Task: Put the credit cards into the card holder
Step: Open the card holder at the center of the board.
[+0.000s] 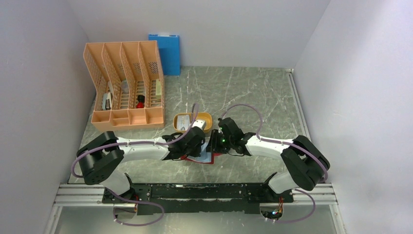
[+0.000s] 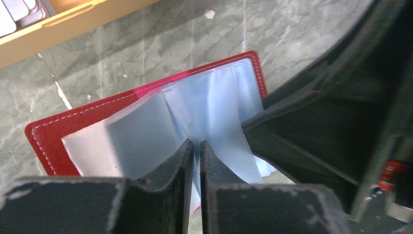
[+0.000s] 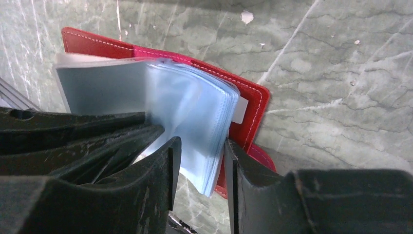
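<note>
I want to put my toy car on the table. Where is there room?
The green table is bare at the back right, between the orange tray and the right wall, and behind the tray. It is crowded in the middle, where both grippers meet over the red card holder, and at the left by the peach file rack.

Grey-green marbled tabletop [image 1: 243, 92] is sitting between plain white walls [image 1: 204, 24] on three sides, under even light with no hard shadows. An orange file rack [image 1: 125, 83] is standing at far left, a blue folder [image 1: 165, 51] leaning on the back wall just beside it. An aluminium rail [image 1: 195, 195] is running along the near edge.
</note>
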{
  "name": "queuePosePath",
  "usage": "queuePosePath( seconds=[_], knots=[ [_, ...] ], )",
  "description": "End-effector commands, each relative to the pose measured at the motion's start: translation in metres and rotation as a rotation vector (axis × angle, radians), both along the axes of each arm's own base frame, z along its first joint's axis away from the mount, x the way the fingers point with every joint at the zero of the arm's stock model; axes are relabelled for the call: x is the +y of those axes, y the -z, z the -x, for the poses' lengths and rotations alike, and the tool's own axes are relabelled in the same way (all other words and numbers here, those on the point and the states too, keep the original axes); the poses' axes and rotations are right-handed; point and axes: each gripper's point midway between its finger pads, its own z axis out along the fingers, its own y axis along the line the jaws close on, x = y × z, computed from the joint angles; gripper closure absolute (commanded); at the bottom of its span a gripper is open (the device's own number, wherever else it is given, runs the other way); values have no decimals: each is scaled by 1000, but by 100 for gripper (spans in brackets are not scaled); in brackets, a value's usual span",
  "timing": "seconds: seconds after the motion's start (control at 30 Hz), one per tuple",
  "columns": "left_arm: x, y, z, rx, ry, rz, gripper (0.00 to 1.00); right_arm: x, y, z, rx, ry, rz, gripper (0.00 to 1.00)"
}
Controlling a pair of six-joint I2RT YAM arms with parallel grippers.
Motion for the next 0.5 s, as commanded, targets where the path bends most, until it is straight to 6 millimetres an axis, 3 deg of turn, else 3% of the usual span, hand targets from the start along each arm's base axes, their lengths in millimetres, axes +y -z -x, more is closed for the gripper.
queuePosePath(
  seconds=[0.0,0.17,0.47],
  knots=[
    [-7,-23,4,-9,21,73,79,12,-9,-6,-37,-28,-23,58],
    [-4,-36,4,-25,21,90,65,15,-13,-6,-45,-35,-28,56],
    [-4,-46,5,-41,31,116,59,23,-19,-6,-61,-55,-37,54]
  ],
)
